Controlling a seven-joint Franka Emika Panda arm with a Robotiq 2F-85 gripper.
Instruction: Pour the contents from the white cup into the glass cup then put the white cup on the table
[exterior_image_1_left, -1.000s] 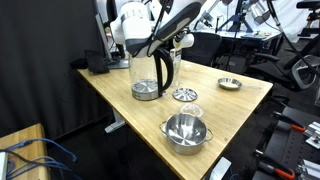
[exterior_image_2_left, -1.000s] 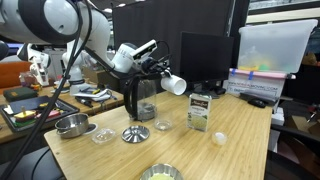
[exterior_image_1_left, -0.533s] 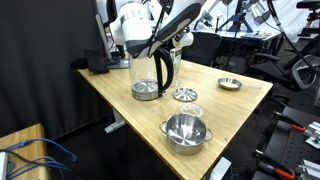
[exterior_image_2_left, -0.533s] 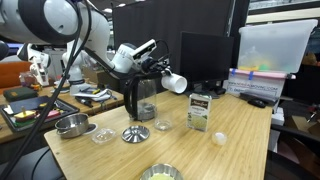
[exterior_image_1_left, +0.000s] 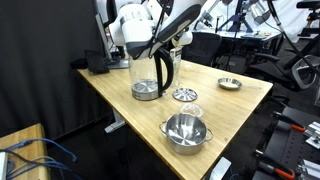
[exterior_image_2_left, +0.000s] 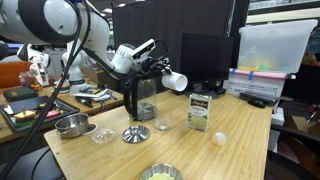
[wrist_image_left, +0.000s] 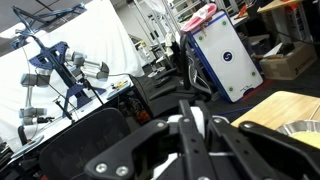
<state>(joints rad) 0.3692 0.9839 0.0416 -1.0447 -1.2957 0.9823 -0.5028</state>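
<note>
- Evidently, the gripper (exterior_image_2_left: 168, 79) is clenched on the white cup (exterior_image_2_left: 176, 83); in the wrist view the cup (wrist_image_left: 191, 122) is seen wedged between the dark fingers (wrist_image_left: 213, 150).
- The cup is held in the air, tipped onto its side, just beside and slightly above the top of the jug (exterior_image_2_left: 140, 101); it is not touching the jug.
- In an exterior view the gripper (exterior_image_1_left: 178, 38) and cup (exterior_image_1_left: 185, 41) are seen on the side of the jug (exterior_image_1_left: 147, 76) opposite the handle.
- What is inside the cup cannot be made out.
- The jug is stood upright on the table (exterior_image_1_left: 240, 104), partway along it, with its black handle turned away from the cup.
- A round steel pot lid is laid flat on the table just beside the jug's base.
- A steel bowl (exterior_image_1_left: 186, 130) is placed further out from the jug, beyond the lid, near the table edge.
- A small metal dish (exterior_image_1_left: 230, 83) is set well apart from the jug, across the table top.
- In an exterior view a box (exterior_image_2_left: 200, 112) is stood upright to the side of the jug, below the cup's level, with a small white ball (exterior_image_2_left: 219, 138) beyond it.
- A dark monitor (exterior_image_2_left: 205, 60) is seen behind the jug and cup.
</note>
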